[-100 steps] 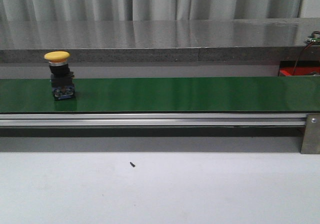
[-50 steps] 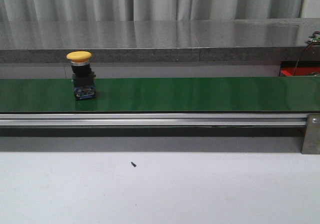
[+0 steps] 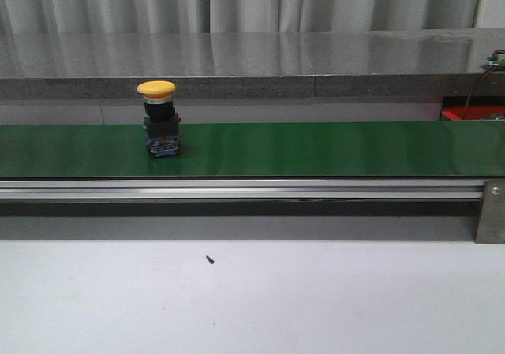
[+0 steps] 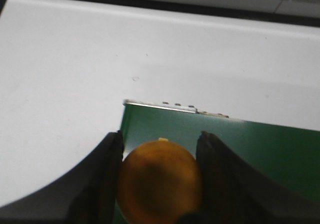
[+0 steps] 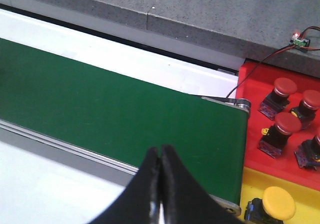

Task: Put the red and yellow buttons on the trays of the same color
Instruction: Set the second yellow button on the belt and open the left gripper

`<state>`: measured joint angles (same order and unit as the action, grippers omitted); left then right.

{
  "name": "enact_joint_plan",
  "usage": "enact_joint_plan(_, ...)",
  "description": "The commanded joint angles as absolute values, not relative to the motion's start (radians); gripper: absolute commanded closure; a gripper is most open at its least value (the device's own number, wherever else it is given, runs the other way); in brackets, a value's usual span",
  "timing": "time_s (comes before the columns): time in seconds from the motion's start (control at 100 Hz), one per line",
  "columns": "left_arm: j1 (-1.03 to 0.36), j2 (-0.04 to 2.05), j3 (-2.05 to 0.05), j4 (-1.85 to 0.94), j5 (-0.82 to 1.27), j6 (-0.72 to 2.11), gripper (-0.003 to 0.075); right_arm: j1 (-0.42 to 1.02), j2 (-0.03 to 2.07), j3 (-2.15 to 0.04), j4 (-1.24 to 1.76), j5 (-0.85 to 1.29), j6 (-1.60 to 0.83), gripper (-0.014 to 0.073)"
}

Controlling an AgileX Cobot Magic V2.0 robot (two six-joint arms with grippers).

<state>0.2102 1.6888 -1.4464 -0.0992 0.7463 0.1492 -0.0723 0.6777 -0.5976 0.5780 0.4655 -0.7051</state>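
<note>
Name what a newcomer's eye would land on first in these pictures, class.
A yellow button standing upright on the green belt, left of centre. In the right wrist view, a red tray holds red buttons past the belt's end. The left gripper grips another yellow-capped button.

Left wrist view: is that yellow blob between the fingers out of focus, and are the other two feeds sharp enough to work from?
Left wrist view: the yellow button between the fingers is blurred, too close to focus. Front view: sharp, the yellow button on the belt reads cleanly on the green belt, which carries soft glare. Right wrist view: the red tray is crisp, the shut fingertips soft.
</note>
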Motion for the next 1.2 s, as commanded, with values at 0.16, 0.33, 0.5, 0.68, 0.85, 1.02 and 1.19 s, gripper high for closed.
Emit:
enact_joint_plan(0.16, 0.172, 1.643, -1.355, -0.125, 0.589, 0.145, 0.0584, -0.075, 0.675, -0.624, 0.598, 0.408, -0.713, 0.0662)
enact_joint_plan(0.33, 0.172, 1.656, -1.321, -0.129, 0.578, 0.145, 0.0584, -0.075, 0.675, -0.624, 0.598, 0.408, -0.713, 0.0662)
enact_joint_plan(0.5, 0.172, 1.684, -1.317, -0.129, 0.589, 0.145, 0.0575, -0.075, 0.675, -0.624, 0.598, 0.408, -0.713, 0.0662)
enact_joint_plan(0.68, 0.172, 1.694, -1.314, -0.129, 0.597, 0.147, 0.0409, -0.075, 0.675, -0.624, 0.598, 0.408, -0.713, 0.0662)
enact_joint_plan(0.85, 0.172, 1.664, -1.318, -0.157, 0.593, 0.149, 0.0177, -0.075, 0.675, -0.624, 0.598, 0.408, -0.713, 0.0662)
enact_joint_plan(1.02, 0.160, 1.581, -1.318, -0.173, 0.582, 0.153, 0.0140, -0.075, 0.675, -0.624, 0.598, 0.407, -0.713, 0.0662)
enact_joint_plan(1.19, 0.115, 1.465, -1.318, -0.178, 0.581, 0.172, 0.0141, -0.075, 0.675, -0.624, 0.598, 0.407, -0.713, 0.0662)
